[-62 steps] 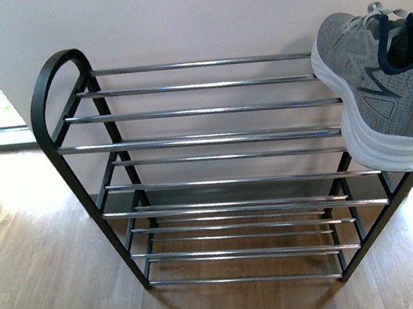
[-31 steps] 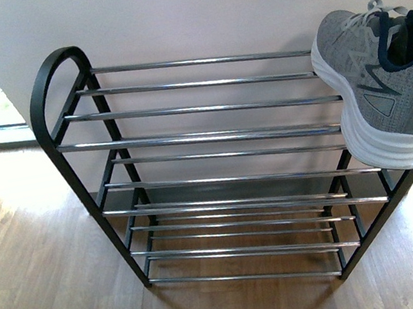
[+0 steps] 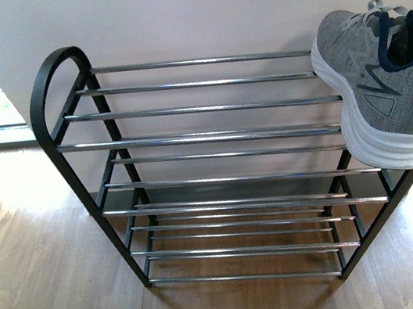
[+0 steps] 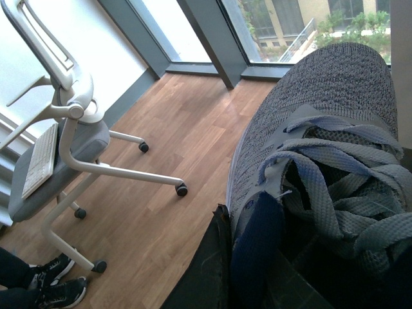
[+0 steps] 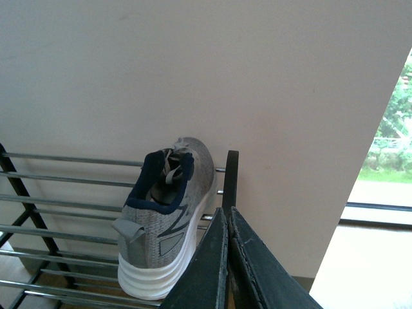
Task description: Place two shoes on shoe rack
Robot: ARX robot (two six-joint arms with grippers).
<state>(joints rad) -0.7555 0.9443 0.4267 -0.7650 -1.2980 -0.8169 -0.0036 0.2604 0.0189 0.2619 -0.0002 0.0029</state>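
A grey knit sneaker (image 4: pixel 322 129) is gripped at its dark blue collar by the L hand (image 4: pixel 217 251). Only one dark finger is seen, and the shoe is held above the wood floor (image 4: pixel 161 193), w/ an office chair (image 4: pixel 71 141) seen beyond. The R hand (image 5: pixel 226 215) is closed, w/ nothing betw. its fingers, near the end of the shoe rack (image 3: pixel 183 111). A 2nd grey sneaker (image 3: pixel 377 86) is seen on the top tier at the rack's R end, toe pointed twd the wall (image 3: pixel 205 4), heel hung past the front rod.
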